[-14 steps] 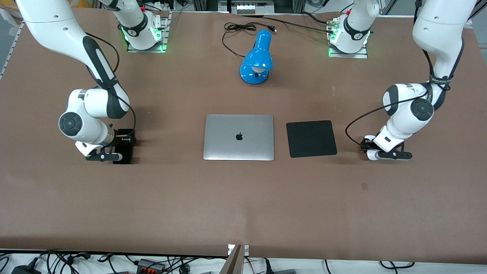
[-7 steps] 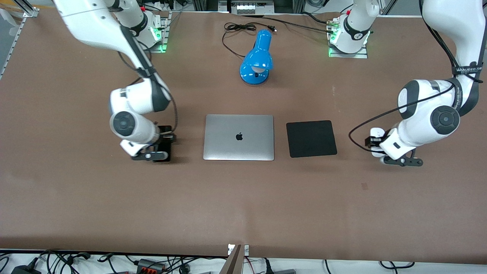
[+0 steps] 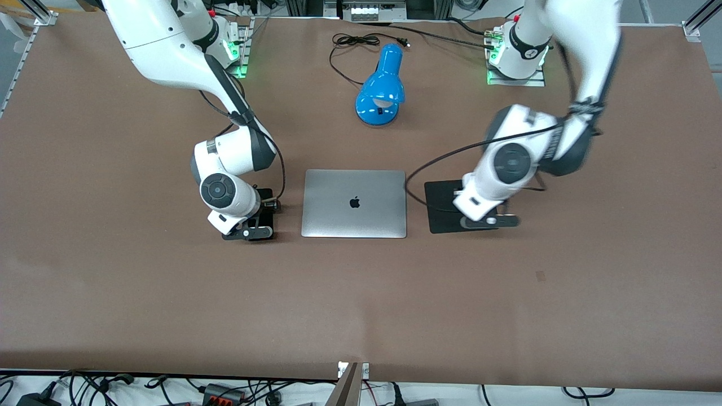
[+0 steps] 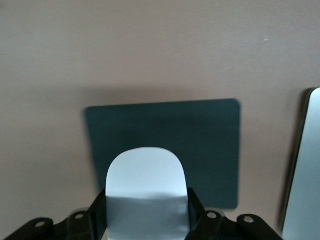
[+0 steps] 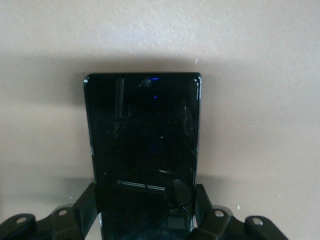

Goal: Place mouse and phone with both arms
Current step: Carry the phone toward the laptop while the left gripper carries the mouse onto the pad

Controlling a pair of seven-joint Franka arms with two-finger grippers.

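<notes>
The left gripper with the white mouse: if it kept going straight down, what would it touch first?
Most likely the black mouse pad. The left gripper holds the mouse over it, though its height above the pad is unclear.

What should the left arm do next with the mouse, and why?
Probably lower it straight down and release. The left gripper is shut on the mouse and hangs over the black pad beside the laptop, so the mouse seems lined up with a likely resting spot.
</notes>
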